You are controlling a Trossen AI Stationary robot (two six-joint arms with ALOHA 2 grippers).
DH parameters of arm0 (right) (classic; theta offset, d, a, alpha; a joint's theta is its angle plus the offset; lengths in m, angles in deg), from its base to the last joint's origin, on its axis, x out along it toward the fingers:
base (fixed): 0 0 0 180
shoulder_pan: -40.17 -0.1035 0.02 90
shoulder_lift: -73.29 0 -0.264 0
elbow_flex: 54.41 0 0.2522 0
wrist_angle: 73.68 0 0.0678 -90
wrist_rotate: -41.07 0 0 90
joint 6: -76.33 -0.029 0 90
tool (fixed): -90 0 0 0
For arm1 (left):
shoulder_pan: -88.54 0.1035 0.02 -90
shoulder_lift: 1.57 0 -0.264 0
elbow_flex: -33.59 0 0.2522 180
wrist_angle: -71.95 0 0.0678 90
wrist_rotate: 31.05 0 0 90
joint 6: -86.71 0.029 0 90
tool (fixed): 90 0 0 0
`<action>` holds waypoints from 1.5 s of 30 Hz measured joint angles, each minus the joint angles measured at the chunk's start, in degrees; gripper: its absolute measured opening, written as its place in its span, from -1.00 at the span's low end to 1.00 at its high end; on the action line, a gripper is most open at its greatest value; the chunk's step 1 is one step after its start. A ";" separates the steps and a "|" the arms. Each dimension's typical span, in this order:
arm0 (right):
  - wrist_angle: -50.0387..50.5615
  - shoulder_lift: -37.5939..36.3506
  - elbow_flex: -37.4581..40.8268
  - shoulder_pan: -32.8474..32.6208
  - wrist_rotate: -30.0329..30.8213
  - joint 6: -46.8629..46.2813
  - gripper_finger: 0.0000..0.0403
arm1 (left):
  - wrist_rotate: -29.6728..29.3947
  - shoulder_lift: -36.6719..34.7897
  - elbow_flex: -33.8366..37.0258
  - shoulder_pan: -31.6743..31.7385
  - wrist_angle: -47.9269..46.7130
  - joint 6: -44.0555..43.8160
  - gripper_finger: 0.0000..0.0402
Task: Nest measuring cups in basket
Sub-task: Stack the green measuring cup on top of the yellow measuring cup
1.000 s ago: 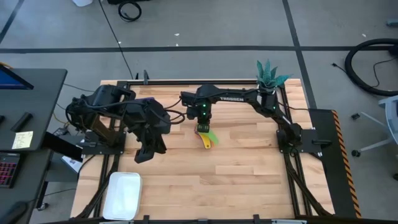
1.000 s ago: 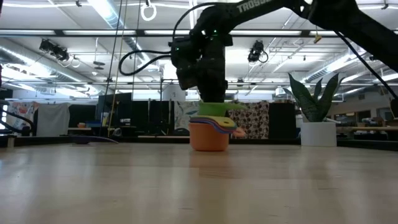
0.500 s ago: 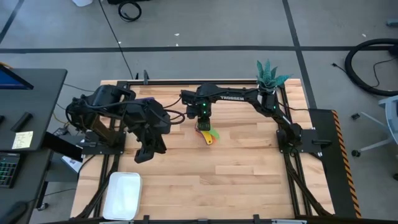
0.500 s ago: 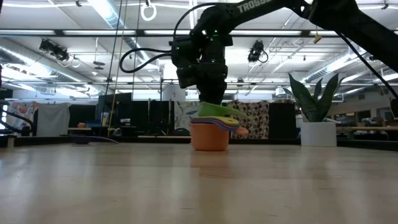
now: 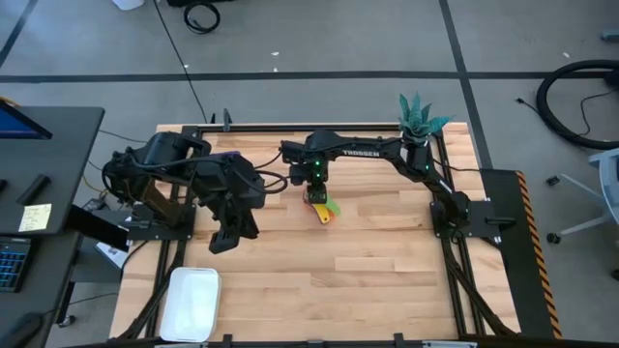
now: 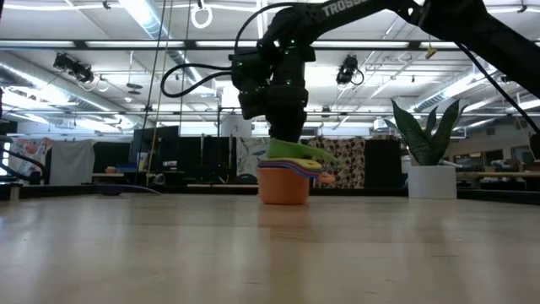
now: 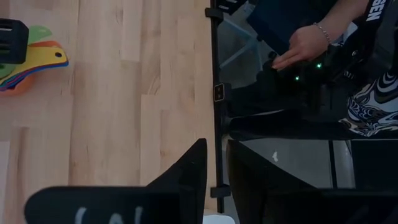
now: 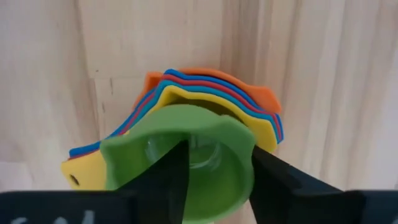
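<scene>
Two fingers [image 8: 171,180] of the right gripper [image 8: 214,177] stand a little apart on either side of the green cup's wall at one edge of its rim; whether they press it or have just let go I cannot tell. That green cup sits on top of the cups [image 8: 205,99], a nested stack (yellow under it, then red, blue and orange rims fanning out below). In the low view the stack [image 6: 284,181] stands on the table [image 6: 253,253], its orange bottom cup touching the wood, with the right gripper [image 6: 283,127] directly above it and reaching down to the green top. From overhead the right gripper [image 5: 315,188] sits over the stack [image 5: 322,209] in the middle of the table, toward its back edge.

Taking the stack as the landmark: the plant [image 5: 418,118] stands to its right at the back corner, well apart. The left gripper [image 5: 232,232] hangs to the stack's left and a bit nearer the front, touching nothing, its fingers set close together with a narrow gap. The basket [image 5: 190,303] lies well away from the stack, at the front left corner of the table, with no cup in it. Beyond the table edge, the left wrist view catches a person's hand [image 7: 305,45] resting on dark equipment.
</scene>
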State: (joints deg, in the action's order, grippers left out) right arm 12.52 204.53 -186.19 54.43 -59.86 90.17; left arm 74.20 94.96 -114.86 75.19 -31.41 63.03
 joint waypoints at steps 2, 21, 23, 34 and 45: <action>-0.01 0.00 0.00 0.02 0.34 0.05 -0.39 | 0.02 0.00 0.00 -0.02 0.00 0.00 -0.67; -0.82 -0.11 0.02 0.02 0.80 -0.15 -0.83 | 0.02 0.00 0.00 -0.01 -0.02 0.00 -0.67; -1.33 -0.11 0.02 0.02 0.85 -0.15 -0.72 | 0.02 0.00 0.00 0.00 -0.02 0.00 -0.67; -1.78 -0.11 0.02 -0.09 1.01 -0.15 -0.31 | 0.02 0.00 0.00 -0.02 -0.02 0.00 -0.67; 2.82 -0.11 0.02 -0.09 1.03 -0.11 -0.15 | 0.02 0.00 0.00 -0.02 -0.02 0.74 -0.67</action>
State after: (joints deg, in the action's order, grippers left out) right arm 15.34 204.42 -186.17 54.35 -58.84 90.07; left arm 74.22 94.96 -114.86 75.17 -31.43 63.77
